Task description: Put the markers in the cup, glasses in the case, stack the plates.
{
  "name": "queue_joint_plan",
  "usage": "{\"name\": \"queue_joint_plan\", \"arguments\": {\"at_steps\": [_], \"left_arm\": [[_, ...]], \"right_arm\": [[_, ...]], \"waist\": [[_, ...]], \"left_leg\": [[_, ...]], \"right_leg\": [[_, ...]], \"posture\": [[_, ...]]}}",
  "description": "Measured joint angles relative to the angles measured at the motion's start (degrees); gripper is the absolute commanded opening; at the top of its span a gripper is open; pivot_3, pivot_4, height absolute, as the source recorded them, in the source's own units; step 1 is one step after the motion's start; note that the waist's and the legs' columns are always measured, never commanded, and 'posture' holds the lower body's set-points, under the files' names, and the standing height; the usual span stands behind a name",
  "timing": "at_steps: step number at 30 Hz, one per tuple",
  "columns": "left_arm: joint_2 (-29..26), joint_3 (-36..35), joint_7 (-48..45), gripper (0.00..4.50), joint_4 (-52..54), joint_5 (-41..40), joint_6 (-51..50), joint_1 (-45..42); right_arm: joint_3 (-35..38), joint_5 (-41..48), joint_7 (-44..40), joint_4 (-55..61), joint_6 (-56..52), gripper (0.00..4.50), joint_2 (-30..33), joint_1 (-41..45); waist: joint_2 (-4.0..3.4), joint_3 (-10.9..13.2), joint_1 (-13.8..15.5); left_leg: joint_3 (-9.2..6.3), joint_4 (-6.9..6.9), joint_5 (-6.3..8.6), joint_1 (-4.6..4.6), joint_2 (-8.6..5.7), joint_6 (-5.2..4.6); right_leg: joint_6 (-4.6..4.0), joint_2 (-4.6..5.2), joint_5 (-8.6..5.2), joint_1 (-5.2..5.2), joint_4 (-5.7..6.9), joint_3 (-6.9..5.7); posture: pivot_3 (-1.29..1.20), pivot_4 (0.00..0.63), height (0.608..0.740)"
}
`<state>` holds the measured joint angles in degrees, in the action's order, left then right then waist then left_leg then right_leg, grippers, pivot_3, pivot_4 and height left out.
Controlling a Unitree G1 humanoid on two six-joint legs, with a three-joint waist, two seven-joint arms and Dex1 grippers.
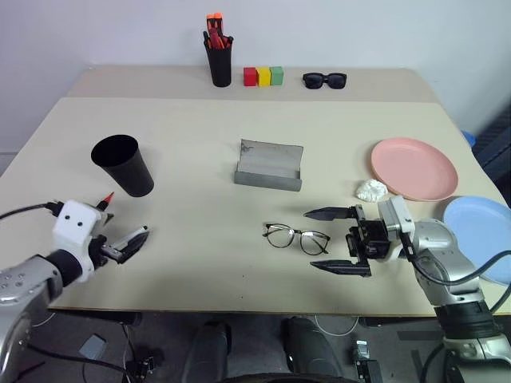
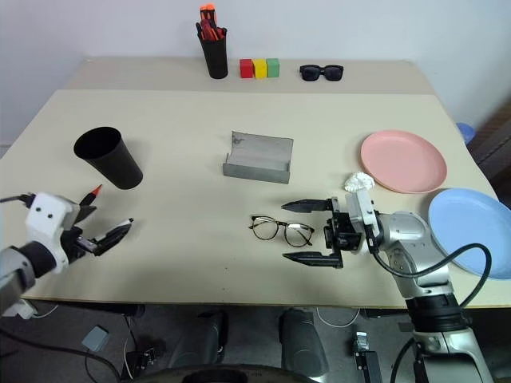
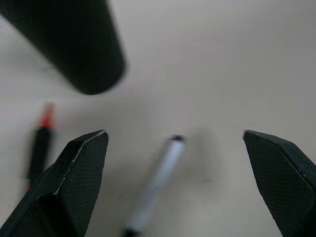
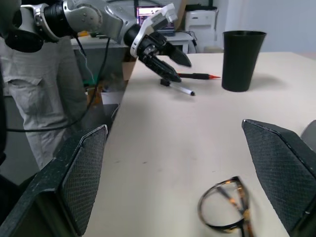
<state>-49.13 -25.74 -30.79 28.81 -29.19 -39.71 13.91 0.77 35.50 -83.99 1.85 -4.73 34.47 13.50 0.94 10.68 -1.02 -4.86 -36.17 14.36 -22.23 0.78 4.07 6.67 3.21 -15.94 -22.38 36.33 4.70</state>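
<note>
Left eye view: my right gripper points sideways at the thin dark wire-framed glasses, fingers spread wide, nothing held. My left gripper hangs fingers wide over the white-barrelled marker, with the black red-tipped marker just beside it, both lying near the wide black tapered cup. The grey felt case sits open mid-table. The salmon pink plate and light blue plate lie side by side, unstacked.
</note>
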Motion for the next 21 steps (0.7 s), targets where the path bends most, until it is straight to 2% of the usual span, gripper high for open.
{"name": "queue_joint_plan", "arguments": {"at_steps": [9,14,21], "left_arm": [[-13.97,6.23,-12.95,4.5,-8.49,2.33,-2.12,-7.52],[-18.43,11.09,-20.98,4.5,-15.15,3.54,-2.02,-9.49],[-22.65,17.94,-25.59,4.5,-20.23,6.66,-4.42,-15.37]], "right_arm": [[-1.57,-0.93,0.94,0.41,-1.18,4.48,-0.89,0.68],[-2.38,-1.5,1.73,1.88,-1.8,4.48,-0.85,0.36],[-2.61,-2.77,2.11,1.77,-1.08,4.48,-0.9,0.23]], "waist": [[-0.21,0.14,-0.58],[-0.21,0.19,-1.37],[-0.18,0.24,-1.5]], "left_leg": [[0.04,0.1,0.0,-0.07,0.01,0.0],[0.03,0.12,0.0,-0.12,0.06,0.0],[0.03,0.1,0.0,-0.16,0.07,0.0]], "right_leg": [[0.02,-0.01,0.01,-0.19,0.04,0.01],[0.08,-0.06,0.04,-0.26,0.08,0.0],[0.16,-0.08,0.08,-0.3,0.14,0.0]], "posture": [[0.0,0.15,0.74],[0.0,0.15,0.74],[0.0,0.15,0.74]]}}
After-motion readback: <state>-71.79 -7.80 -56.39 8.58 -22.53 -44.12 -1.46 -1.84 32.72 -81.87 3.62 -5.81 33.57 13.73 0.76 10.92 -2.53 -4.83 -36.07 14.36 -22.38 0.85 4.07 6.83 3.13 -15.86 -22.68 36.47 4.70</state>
